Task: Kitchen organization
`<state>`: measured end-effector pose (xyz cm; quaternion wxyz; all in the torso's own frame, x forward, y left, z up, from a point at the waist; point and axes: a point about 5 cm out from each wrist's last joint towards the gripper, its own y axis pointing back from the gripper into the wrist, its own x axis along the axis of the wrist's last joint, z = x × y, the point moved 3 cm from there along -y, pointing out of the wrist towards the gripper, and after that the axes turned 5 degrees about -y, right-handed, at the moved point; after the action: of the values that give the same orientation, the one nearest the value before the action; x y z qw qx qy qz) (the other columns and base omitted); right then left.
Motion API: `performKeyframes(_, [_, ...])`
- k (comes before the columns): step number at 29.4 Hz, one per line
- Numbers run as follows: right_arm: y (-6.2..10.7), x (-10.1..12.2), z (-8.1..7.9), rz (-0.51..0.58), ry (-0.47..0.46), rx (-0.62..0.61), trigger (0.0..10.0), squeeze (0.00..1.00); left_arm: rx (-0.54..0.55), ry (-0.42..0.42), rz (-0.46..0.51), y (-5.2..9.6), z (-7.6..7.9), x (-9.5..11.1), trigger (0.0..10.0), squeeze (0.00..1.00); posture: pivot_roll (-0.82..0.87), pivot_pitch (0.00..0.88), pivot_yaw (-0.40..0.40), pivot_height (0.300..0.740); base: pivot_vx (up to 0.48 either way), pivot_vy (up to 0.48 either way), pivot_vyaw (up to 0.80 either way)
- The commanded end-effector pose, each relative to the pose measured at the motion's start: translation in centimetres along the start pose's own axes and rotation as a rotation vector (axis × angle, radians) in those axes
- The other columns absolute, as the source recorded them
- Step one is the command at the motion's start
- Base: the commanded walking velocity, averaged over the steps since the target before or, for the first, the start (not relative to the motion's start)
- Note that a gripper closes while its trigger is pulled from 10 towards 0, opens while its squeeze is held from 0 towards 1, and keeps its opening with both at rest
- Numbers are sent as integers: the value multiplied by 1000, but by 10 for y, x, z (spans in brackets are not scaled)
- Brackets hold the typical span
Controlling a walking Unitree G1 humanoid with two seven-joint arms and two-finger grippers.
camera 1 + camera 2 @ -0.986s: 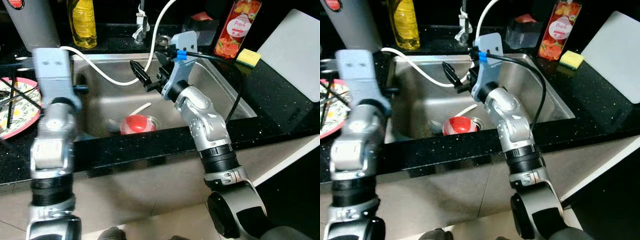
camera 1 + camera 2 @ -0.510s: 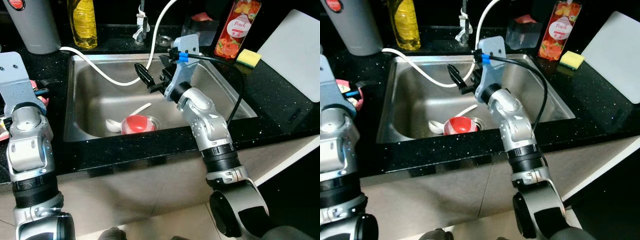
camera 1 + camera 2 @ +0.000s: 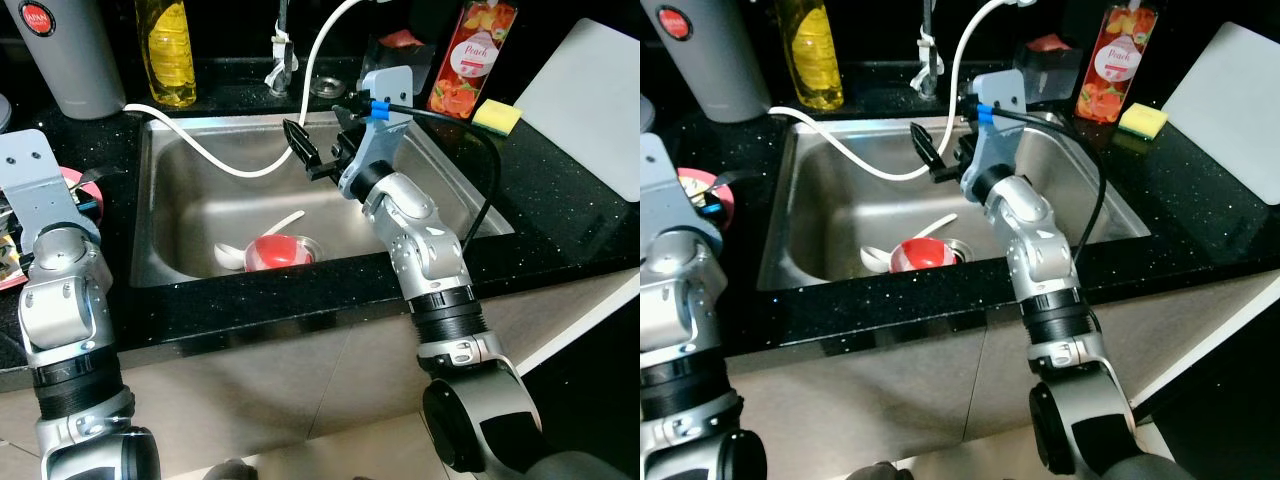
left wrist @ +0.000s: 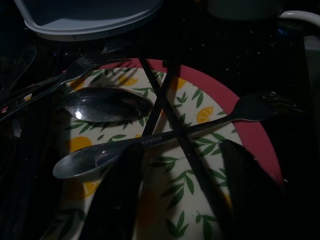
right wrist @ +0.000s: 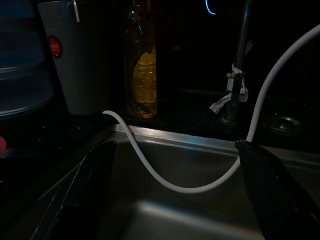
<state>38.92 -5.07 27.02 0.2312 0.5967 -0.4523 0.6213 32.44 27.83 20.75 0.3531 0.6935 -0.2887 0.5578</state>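
A red bowl (image 3: 275,250) lies in the steel sink (image 3: 190,190), with a white spoon (image 3: 262,232) beside it. My right gripper (image 3: 322,145) hovers open above the sink's back half, close to the white hose (image 3: 220,155), with nothing between its fingers (image 5: 80,200). On the left counter my left gripper (image 4: 182,200) hangs open just over a pink-rimmed lemon-print plate (image 4: 160,185). That plate carries two spoons (image 4: 107,103), two forks (image 4: 260,106) and black chopsticks (image 4: 170,115).
Along the back stand a grey jug (image 3: 75,55), a yellow oil bottle (image 3: 165,50), the faucet (image 3: 280,45) and a peach juice carton (image 3: 462,55). A yellow sponge (image 3: 497,115) and a white cutting board (image 3: 595,95) lie on the right counter.
My left arm has swung away from the sink's left edge and settled over the plate on the left counter. The right gripper has drifted slightly to the right, still open.
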Motion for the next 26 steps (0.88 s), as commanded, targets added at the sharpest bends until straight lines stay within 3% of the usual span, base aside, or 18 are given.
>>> performKeyframes(1, [0, 0, 2, 4, -3, -9, 10000, 0, -29, -40, -75, -2, 9, -20, 0, 0, 148, 0, -30, 740, 0, 0, 0])
performKeyframes(8, [0, 0, 1, 8, -6, -4, 10000, 0, -30, -31, 14, -3, 8, -2, 0, 0, 150, 0, -31, 740, 0, 0, 0])
performKeyframes(11, [-1, 1, 0, 10, -6, -2, 10000, 0, -62, -28, 166, 3, 12, 25, 0, 0, 150, 0, -32, 740, 0, 0, 0])
performKeyframes(12, [-1, 1, 0, 11, -6, -2, 10000, 0, -89, -34, 257, 10, 18, 41, 10000, 0, 149, 0, -32, 740, 0, 0, 0])
performKeyframes(13, [-1, 1, 1, 11, -5, -3, 10000, 0, -129, -45, 355, 19, 25, 57, 10000, 0, 147, 0, -31, 740, 0, 0, 0])
performKeyframes(14, [-1, 1, 1, 11, -5, -3, 10000, 0, -129, -45, 355, 19, 25, 57, 10000, 0, 147, 0, -31, 740, 0, 0, 0])
performKeyframes(17, [3, 3, 7, 24, 3, -33, 10000, 0, -261, -98, 613, 53, 51, 92, 10000, 0, 140, 0, -26, 740, 0, 0, 0])
performKeyframes(21, [6, 8, 13, 48, 24, -68, 10000, 0, -286, -139, 704, 69, 58, 101, 10000, 0, 135, 0, -24, 740, 0, 0, 0])
performKeyframes(23, [9, 16, 17, 78, 58, -93, 10000, 0, -291, -144, 722, 73, 59, 101, 10000, 0, 130, 0, -22, 740, 0, 0, 0])
performKeyframes(24, [17, 29, 26, 136, 125, -161, 10000, 0, -303, -130, 743, 81, 61, 100, 10000, 0, 124, 0, -22, 740, 0, 0, 0])
performKeyframes(26, [21, 33, 30, 155, 146, -194, 10000, 0, -312, -121, 751, 85, 61, 98, 10000, 0, 122, 0, -24, 740, 0, 0, 0])
